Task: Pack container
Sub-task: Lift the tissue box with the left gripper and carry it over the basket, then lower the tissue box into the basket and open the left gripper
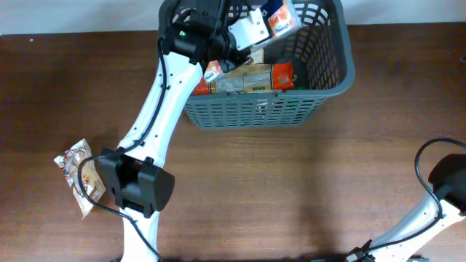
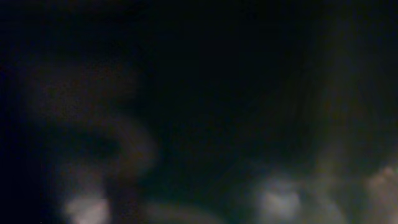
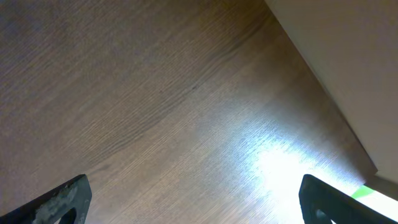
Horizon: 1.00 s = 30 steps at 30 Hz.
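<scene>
The left pincer (image 1: 261, 28) reaches into the grey basket (image 1: 255, 110) at the surface's (image 1: 291, 189) far edge, likely to deposit the orange-and-white packet (image 1: 282, 16) at its tip, though I cannot tell its grip, while the right pincer (image 3: 199, 208) hangs wide open, empty, out of the way.

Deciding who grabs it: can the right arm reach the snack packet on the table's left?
Probably not: the snack packet lies far left, beyond the left arm's base, and the right arm sits at the opposite corner.
</scene>
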### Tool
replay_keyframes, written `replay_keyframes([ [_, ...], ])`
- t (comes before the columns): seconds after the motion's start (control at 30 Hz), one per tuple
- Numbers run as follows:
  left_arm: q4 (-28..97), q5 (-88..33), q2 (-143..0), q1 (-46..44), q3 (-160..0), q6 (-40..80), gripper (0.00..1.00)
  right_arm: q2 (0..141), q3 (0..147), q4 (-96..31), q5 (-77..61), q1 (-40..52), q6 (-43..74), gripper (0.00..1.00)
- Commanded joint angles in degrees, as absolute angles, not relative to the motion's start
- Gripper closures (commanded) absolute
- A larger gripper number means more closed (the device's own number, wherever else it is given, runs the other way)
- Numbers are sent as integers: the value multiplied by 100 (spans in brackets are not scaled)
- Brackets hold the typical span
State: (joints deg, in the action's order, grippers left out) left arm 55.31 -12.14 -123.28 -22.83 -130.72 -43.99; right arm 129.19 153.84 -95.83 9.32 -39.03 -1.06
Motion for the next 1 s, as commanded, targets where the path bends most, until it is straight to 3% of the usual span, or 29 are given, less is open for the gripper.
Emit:
replay_keyframes([
  [0.0, 5417, -1219, -12276, -2108, -12698, -4510, 98, 12897, 15364, -9579, 923, -3935, -34, 1],
  [0.73, 5356, -1243, -12287, -1905, -11583, -4423, 98, 12897, 15364, -9579, 923, -3935, -34, 1],
  [0.77, 5352, -1243, -12287, -1905, -11563, -4425, 97, 12897, 15364, -9579, 923, -3935, -34, 1],
  [0.83, 5354, -1243, -12287, -1905, -11548, -4423, 80, 12897, 15364, -9579, 921, -3935, -34, 1],
  [0.93, 5352, -1245, -12287, -1905, -11542, -4423, 77, 12897, 15364, -9579, 923, -3935, -34, 1],
  [0.97, 5352, -1245, -12287, -1905, -11542, -4423, 71, 12897, 15364, -9579, 923, -3935, -34, 1],
])
